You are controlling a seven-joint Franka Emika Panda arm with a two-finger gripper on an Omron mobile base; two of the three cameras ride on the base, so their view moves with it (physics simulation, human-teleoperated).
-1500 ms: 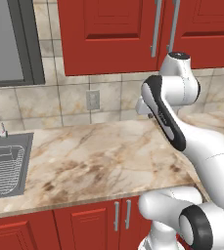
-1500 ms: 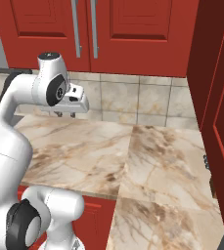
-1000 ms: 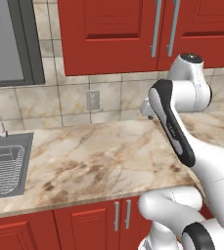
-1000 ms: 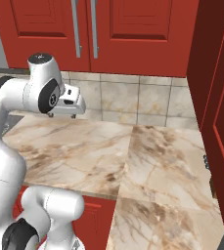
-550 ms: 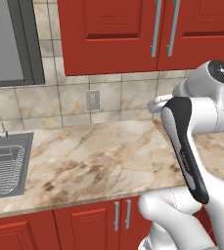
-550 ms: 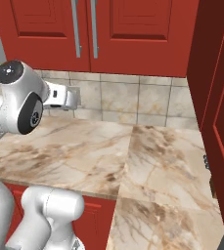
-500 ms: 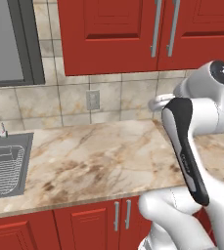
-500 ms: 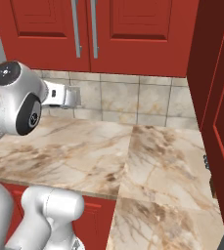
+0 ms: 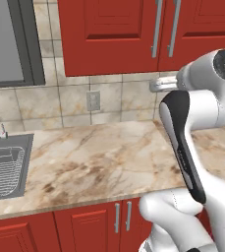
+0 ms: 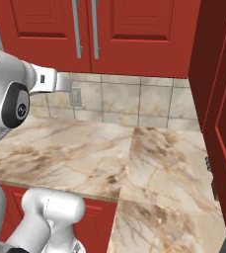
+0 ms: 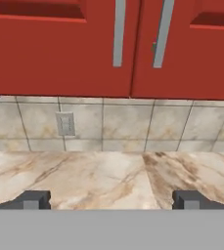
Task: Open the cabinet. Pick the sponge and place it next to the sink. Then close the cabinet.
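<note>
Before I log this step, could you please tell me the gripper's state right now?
Gripper: open, jaws wide apart, holding nothing, facing the closed cabinet above the counter.

Fixtures apart from the task

Marbled beige bench (image 9: 99, 162), bare; tiled backsplash (image 9: 65, 101) with grey wall outlet (image 9: 93, 100); dark-framed grey window (image 9: 6, 42) at left; low red cabinets (image 9: 84, 229) with short silver handles (image 9: 122, 216) beneath.

White arm bent at elbow, hand (image 11: 111, 200) level (fingers spread wide), holding nothing
</note>
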